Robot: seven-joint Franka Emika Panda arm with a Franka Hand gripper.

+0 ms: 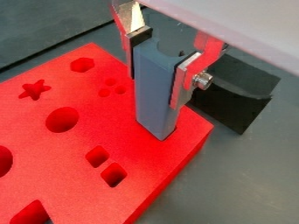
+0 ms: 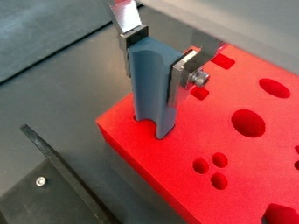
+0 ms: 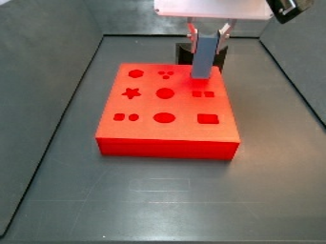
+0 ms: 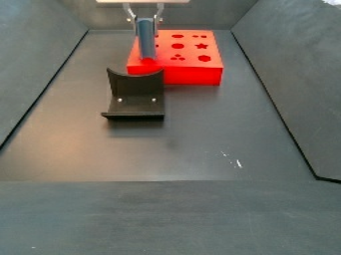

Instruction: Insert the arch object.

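Note:
My gripper (image 1: 163,54) is shut on a tall blue-grey upright bar (image 1: 156,87), a silver finger on each side, and shows the same in the other wrist view (image 2: 160,59). The bar (image 2: 152,87) stands upright with its lower end on the red slab (image 1: 163,162), near the slab's edge (image 2: 146,144). I cannot tell whether the end sits in a hole. In both side views the gripper (image 3: 204,38) (image 4: 143,22) holds the bar (image 3: 201,59) (image 4: 144,45) over the slab (image 3: 152,143) (image 4: 200,68). The small dark arch object is in view.
The slab has several shaped holes: star, hexagon, circles, squares. The dark fixture (image 4: 134,95) stands on the floor beside the slab, close to the bar's edge of it (image 1: 233,96) (image 2: 47,188). Dark walls ring the floor.

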